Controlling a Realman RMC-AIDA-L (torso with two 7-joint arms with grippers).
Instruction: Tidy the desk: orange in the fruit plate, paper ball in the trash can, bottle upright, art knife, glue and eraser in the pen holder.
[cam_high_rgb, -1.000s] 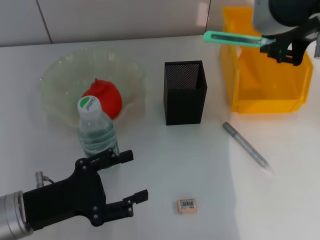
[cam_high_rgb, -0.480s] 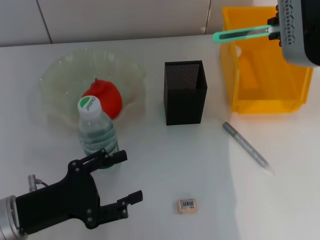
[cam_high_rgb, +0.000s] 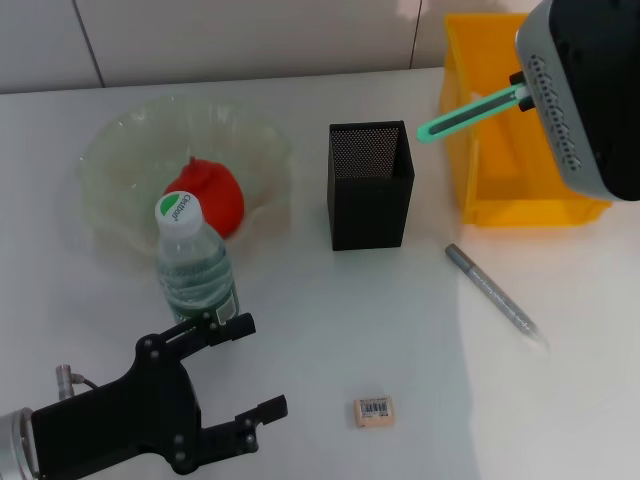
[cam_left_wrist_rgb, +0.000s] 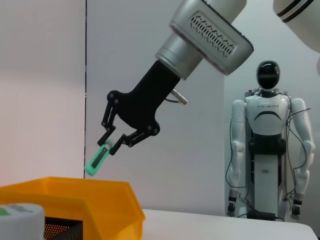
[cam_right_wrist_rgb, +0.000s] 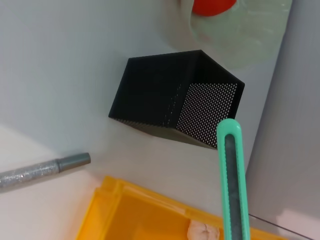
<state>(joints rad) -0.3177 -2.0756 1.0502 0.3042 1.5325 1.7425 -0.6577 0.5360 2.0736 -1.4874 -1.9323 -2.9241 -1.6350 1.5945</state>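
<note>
My right gripper (cam_left_wrist_rgb: 112, 146) is shut on the green art knife (cam_high_rgb: 468, 114), held in the air between the black mesh pen holder (cam_high_rgb: 370, 185) and the orange-yellow trash can (cam_high_rgb: 520, 150). The knife (cam_right_wrist_rgb: 231, 185) hangs near the holder's open top (cam_right_wrist_rgb: 175, 107). A paper ball (cam_right_wrist_rgb: 202, 231) lies inside the trash can. The orange (cam_high_rgb: 207, 198) rests in the pale-green fruit plate (cam_high_rgb: 130, 150). In front of the plate the bottle (cam_high_rgb: 195, 265) stands upright. My left gripper (cam_high_rgb: 262, 363) is open, low and near the bottle. The eraser (cam_high_rgb: 373, 411) and the grey glue pen (cam_high_rgb: 495, 295) lie on the desk.
A humanoid robot (cam_left_wrist_rgb: 267, 150) stands in the background of the left wrist view, away from the desk. The white desk (cam_high_rgb: 330, 320) has bare room between the bottle, eraser and glue pen.
My right arm has swung the art knife from over the trash can toward the pen holder, its tip now angled down. The left gripper has drawn back slightly from the bottle.
</note>
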